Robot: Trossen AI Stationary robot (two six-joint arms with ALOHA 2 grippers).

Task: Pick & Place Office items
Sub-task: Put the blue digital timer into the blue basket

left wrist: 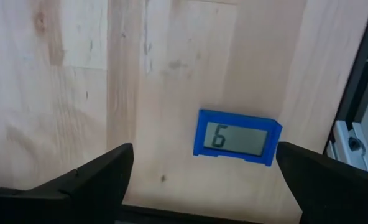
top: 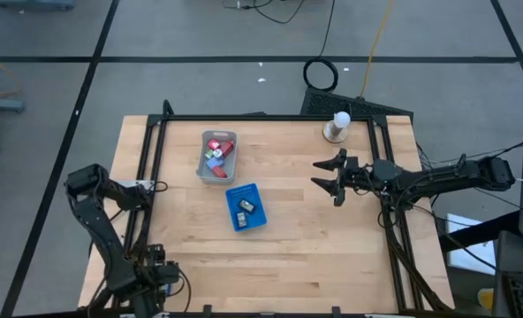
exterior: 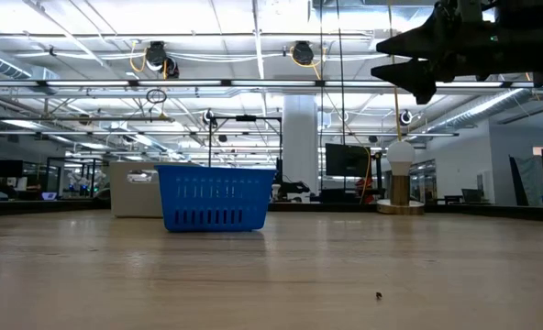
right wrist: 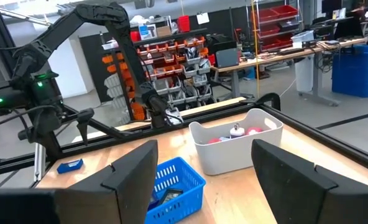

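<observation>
Several small office items [top: 217, 150] in red, pale blue and white lie in the grey tray [top: 201, 168], and a few more [top: 246, 207] sit in the blue basket [top: 256, 221]. A small blue piece with a display reading 6 [left wrist: 237, 138] lies flat on the table near the left edge, also visible in the right wrist view [right wrist: 69, 165]. My left gripper [left wrist: 204, 158] hangs open above it, pointing down, one finger on either side and apart from it. My right gripper [top: 318, 173] floats open and level above the table's right part, facing the tray.
A white knob on a round base [top: 337, 126] stands at the table's far right. Black frame rails [top: 147, 159] run along the table's edges; one rail [left wrist: 358, 93] lies close beside the blue piece. Bare wood lies between the basket and the near edge.
</observation>
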